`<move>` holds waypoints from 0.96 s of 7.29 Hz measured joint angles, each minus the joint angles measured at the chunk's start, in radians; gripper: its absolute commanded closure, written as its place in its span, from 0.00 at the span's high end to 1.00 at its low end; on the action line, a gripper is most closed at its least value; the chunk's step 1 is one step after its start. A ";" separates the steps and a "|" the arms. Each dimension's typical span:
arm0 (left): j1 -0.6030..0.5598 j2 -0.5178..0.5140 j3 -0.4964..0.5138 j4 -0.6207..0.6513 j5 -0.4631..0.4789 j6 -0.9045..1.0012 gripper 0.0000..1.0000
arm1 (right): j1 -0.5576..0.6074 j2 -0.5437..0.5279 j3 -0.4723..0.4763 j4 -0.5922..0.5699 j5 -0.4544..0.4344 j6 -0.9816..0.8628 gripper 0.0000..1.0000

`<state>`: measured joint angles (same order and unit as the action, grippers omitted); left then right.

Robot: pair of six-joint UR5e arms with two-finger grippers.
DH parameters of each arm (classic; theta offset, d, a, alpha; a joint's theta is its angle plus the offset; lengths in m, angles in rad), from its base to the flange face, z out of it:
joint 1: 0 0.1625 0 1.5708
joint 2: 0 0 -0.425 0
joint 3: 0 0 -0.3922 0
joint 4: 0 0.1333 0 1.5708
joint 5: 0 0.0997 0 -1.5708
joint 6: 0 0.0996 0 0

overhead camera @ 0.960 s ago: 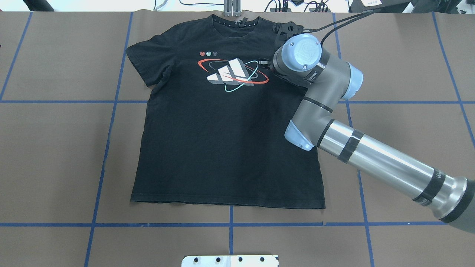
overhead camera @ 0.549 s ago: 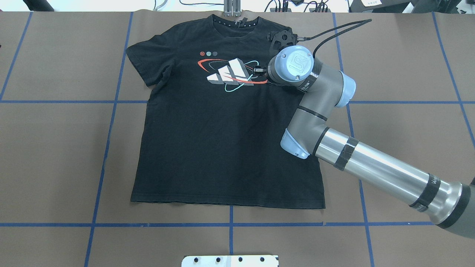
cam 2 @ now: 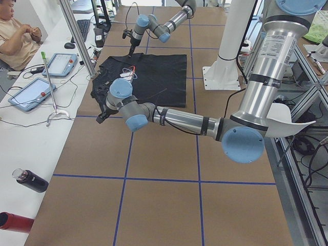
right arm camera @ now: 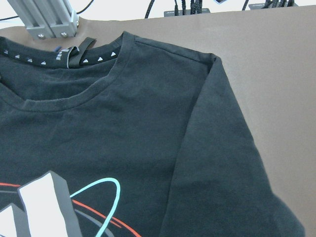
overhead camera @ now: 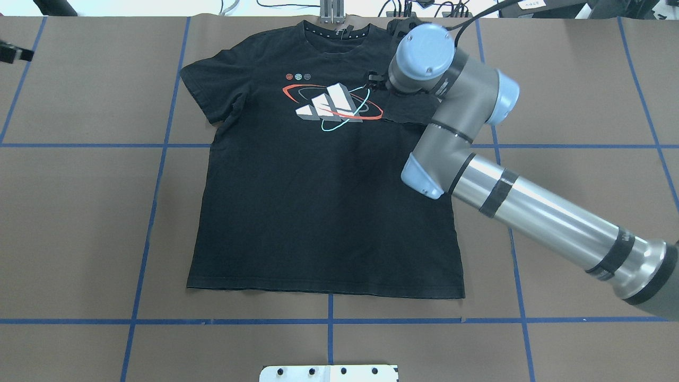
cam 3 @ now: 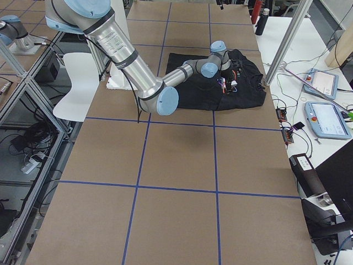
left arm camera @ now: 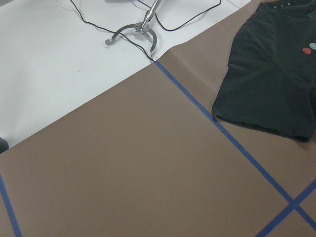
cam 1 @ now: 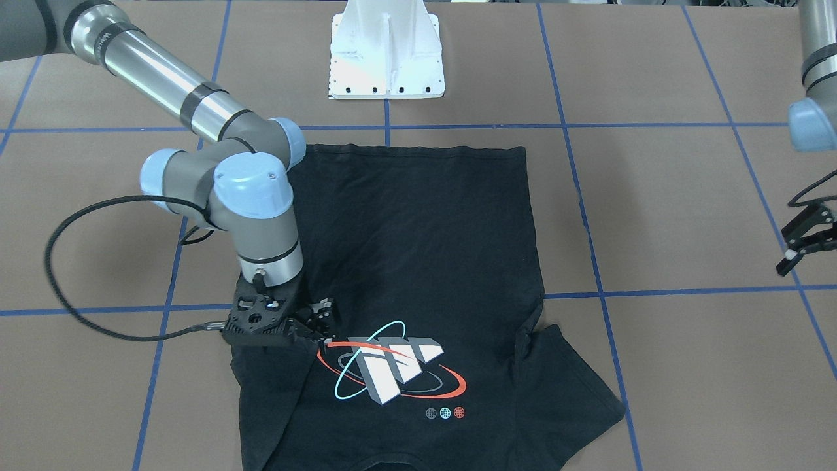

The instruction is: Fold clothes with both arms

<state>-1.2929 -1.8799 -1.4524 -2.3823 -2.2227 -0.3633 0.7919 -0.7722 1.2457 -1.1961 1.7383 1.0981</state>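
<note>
The black T-shirt (overhead camera: 318, 201) lies flat, logo (overhead camera: 331, 106) up, collar at the far edge. Its sleeve on my right side (right arm camera: 222, 163) is folded inward over the chest and lies flat; it also shows in the front-facing view (cam 1: 274, 379). My right gripper (cam 1: 325, 320) hovers just above the shirt at the logo's edge, beside that fold, jaws apart and holding nothing; it also shows in the overhead view (overhead camera: 373, 80). My left gripper (cam 1: 799, 243) is open and empty over bare table, well clear of the other sleeve (left arm camera: 271, 74), at the overhead view's left edge (overhead camera: 16, 54).
The white pedestal base (cam 1: 387, 52) stands at the near edge. Blue tape lines cross the brown table cover. A metal bracket (right arm camera: 44, 17) and cables (overhead camera: 403, 8) sit behind the collar. A person (cam 2: 20, 36), tablets and bottles (cam 2: 31, 180) are along the far side.
My right gripper stayed by the logo's end, opened its jaws and rose a little, leaving the sleeve folded. My left gripper has come into the overhead view's left edge.
</note>
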 measured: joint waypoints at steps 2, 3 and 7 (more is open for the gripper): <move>0.112 -0.124 0.100 -0.024 0.156 -0.197 1.00 | 0.109 -0.087 0.065 -0.011 0.127 -0.148 1.00; 0.167 -0.175 0.164 -0.059 0.241 -0.275 1.00 | 0.169 -0.138 0.093 -0.011 0.190 -0.234 1.00; 0.322 -0.331 0.472 -0.223 0.502 -0.526 0.88 | 0.320 -0.312 0.164 0.007 0.331 -0.492 1.00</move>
<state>-0.9711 -2.2106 -0.9801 -2.6055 -1.7204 -0.8890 1.1123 -1.0839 1.4101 -1.1894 2.0693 0.6058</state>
